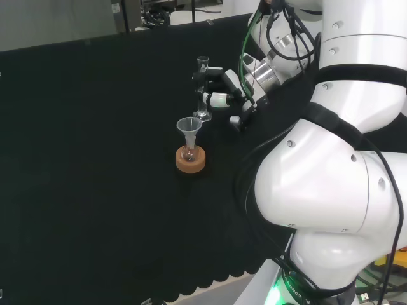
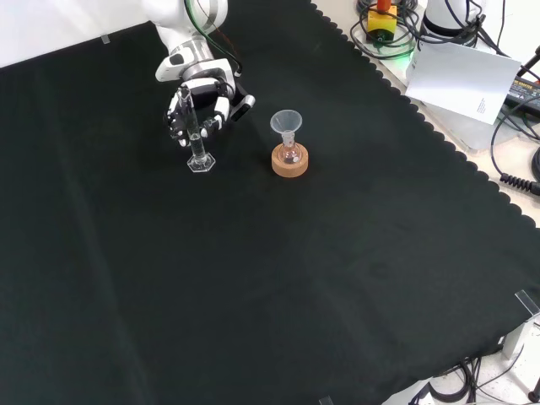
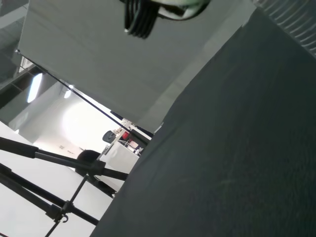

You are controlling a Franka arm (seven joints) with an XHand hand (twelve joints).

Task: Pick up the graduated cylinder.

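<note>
Front view shows the black-and-white hand [image 2: 198, 108] grasping the tall clear glass graduated cylinder [image 2: 197, 142]; lifting crookedly could tip it toward the right.

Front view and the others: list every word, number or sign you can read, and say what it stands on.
No text can be read.
White sheet off the cloth's far right edge in the front view: a few printed lines, too small to read.
Graduated cylinder, with the hand around it: no marks can be made out.
Funnel and cork ring: no print.
</note>
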